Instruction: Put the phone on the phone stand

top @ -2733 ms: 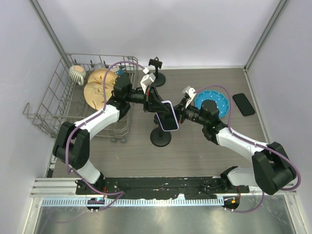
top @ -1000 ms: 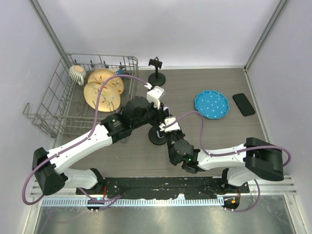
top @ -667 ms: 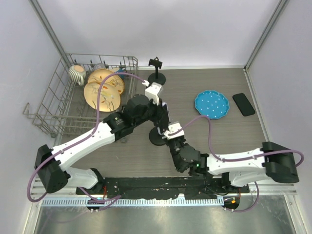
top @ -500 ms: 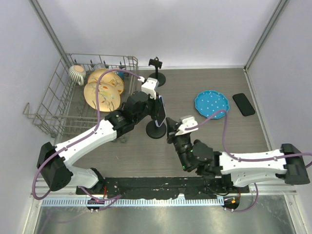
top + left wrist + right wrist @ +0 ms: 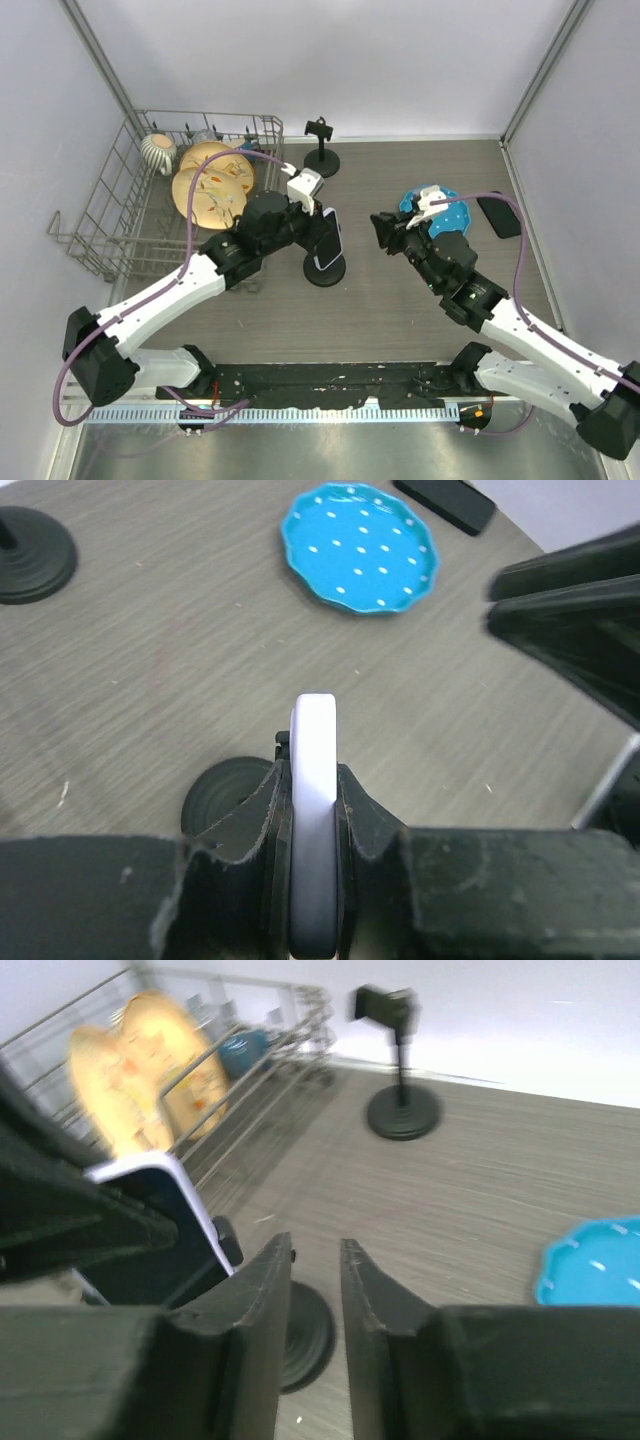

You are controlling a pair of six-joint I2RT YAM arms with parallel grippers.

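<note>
the left gripper (image 5: 313, 780) is clamped on the front and back faces of a white-rimmed dark-glass phone (image 5: 315, 735), holding it upright on its edge and slightly tilted. the phone sits near the middle of the grey wood-grain table (image 5: 380, 320), directly over the round base of a black metal phone stand (image 5: 325, 278). its lower end is against the stand's small black holder, but whether it is seated there cannot be told.

the right gripper (image 5: 317, 1255) hangs to the right of the phone and apart from it, pointing towards it. its fingers are parted by a narrow gap with nothing between them.

a blue scalloped plate with white dots (image 5: 360, 548) lies to the right, and a black slab phone (image 5: 445, 498) lies flat just beyond it, nearer the right wall. a second black stand with a clamp top (image 5: 322, 162) is at the far edge. a wire dish rack (image 5: 110, 230) on the left holds yellow patterned plates (image 5: 210, 185) on edge.
</note>
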